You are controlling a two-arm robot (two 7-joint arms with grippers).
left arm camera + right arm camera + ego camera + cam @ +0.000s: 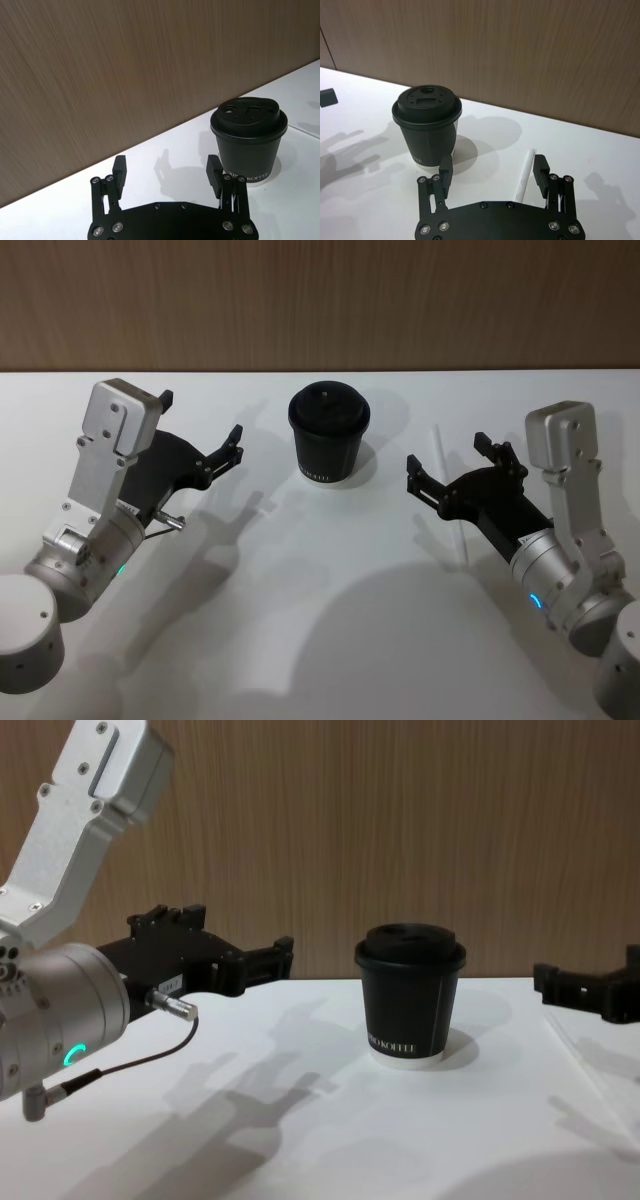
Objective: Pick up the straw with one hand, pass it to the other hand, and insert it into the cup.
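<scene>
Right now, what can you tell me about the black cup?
The cup is small and black, paper-looking, with a domed black plastic-looking lid on, which has a little hole on top. Tiny white lettering and a white rim sit near its base. It stands upright on the white table, toward the back, touching nothing else.

looks like a robot test lab: a plain white counter with a brown wood-grain wall panel rising directly behind it.

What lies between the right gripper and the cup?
Only bare table beside the cup, in the head view; the straw lies beneath the open right gripper, not in that stretch.
</scene>
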